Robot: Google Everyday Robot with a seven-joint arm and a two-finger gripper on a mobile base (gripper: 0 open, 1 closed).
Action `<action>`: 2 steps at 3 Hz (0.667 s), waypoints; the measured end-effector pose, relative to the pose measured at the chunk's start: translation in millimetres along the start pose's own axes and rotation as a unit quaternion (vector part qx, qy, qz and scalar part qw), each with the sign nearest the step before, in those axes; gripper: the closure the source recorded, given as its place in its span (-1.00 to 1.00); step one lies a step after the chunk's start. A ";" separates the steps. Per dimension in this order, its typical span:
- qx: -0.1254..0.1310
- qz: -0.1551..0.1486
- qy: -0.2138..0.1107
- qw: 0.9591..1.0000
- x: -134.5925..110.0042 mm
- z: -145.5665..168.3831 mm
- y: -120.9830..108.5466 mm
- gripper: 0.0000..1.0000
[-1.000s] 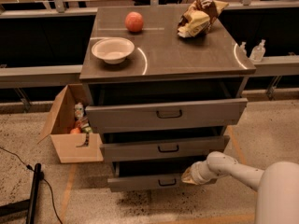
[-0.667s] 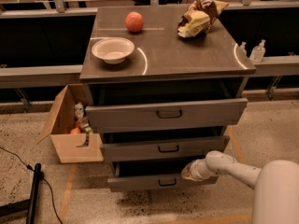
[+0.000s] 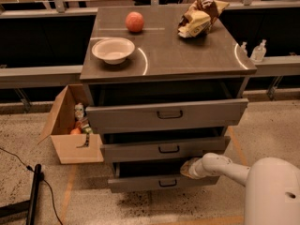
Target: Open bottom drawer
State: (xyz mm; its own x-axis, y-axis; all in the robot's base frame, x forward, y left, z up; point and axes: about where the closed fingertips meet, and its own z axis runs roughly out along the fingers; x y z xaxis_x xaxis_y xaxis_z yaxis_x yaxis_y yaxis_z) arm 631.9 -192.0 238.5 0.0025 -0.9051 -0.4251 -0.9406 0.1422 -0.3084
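Drawers of the grey cabinet (image 3: 165, 75) all stand pulled out some way. The bottom drawer (image 3: 140, 184), lowest in the cabinet's front, shows a dark gap above its front panel. The hand (image 3: 189, 168) sits at that drawer's upper right edge, under the cabinet's middle drawer (image 3: 140, 150); whether it is clenched or released cannot be told. On the cabinet's surface (image 3: 187, 55) lie a white bowl (image 3: 113, 49), a red fruit (image 3: 134, 21) and a crumpled bag (image 3: 198, 18). Left of the cabinet stands an open cardboard box (image 3: 70, 146).
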 end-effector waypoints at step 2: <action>0.036 0.008 0.005 0.999 5.6 22.1 -7.6 1.00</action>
State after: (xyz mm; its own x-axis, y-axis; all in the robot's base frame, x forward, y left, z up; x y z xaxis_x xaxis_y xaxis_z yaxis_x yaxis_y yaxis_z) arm 646.6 -189.3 219.6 -0.0159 -0.9060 -0.4229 -0.9139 0.1847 -0.3615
